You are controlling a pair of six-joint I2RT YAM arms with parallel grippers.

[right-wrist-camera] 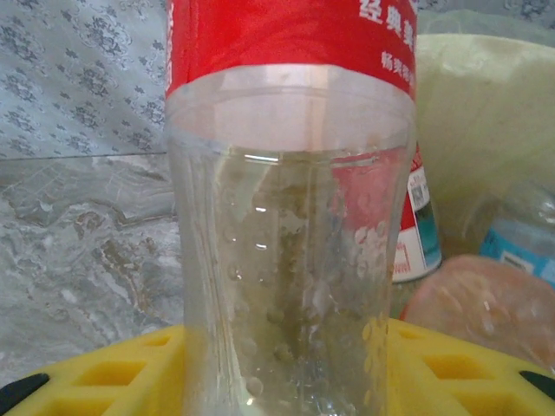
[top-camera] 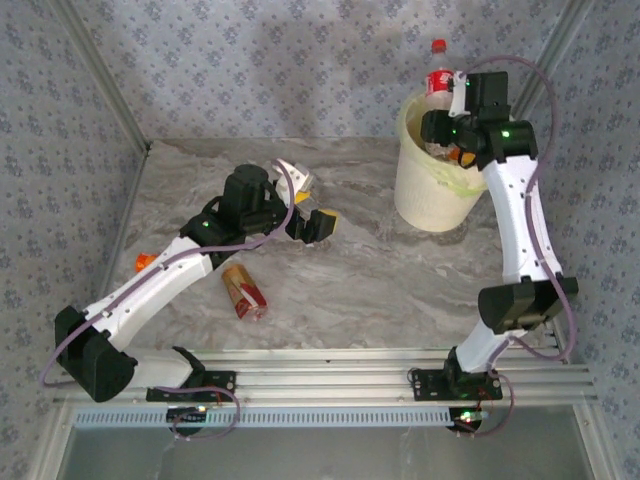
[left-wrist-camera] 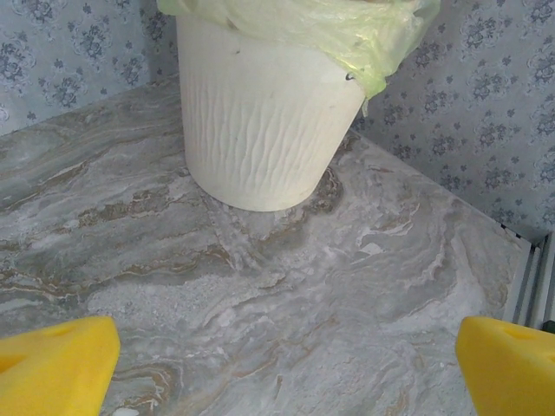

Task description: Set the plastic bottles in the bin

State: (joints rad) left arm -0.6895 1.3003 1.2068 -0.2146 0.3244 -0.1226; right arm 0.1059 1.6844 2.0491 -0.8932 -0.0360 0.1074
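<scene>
My right gripper (top-camera: pixel 455 105) is shut on a clear bottle with a red label and red cap (top-camera: pixel 438 72), holding it upright over the bin (top-camera: pixel 425 195). The right wrist view has the gripper (right-wrist-camera: pixel 290 377) clamping this bottle (right-wrist-camera: pixel 286 217) low on its body between yellow pads (right-wrist-camera: pixel 95 377). Below it, inside the bin's pale bag (right-wrist-camera: pixel 486 113), lie a red-and-white labelled bottle (right-wrist-camera: pixel 418 227), a blue-labelled one (right-wrist-camera: pixel 525 247) and a brownish one (right-wrist-camera: pixel 486 303). My left gripper (top-camera: pixel 312 222) hangs open over the table's middle, its yellow fingers (left-wrist-camera: pixel 52 364) wide apart facing the bin (left-wrist-camera: pixel 260 121). A brown bottle (top-camera: pixel 245 292) lies by the left arm.
An orange cap (top-camera: pixel 143 262) pokes out from under the left arm. Patterned walls close the table on three sides, with a metal rail (left-wrist-camera: pixel 538 286) at the front edge.
</scene>
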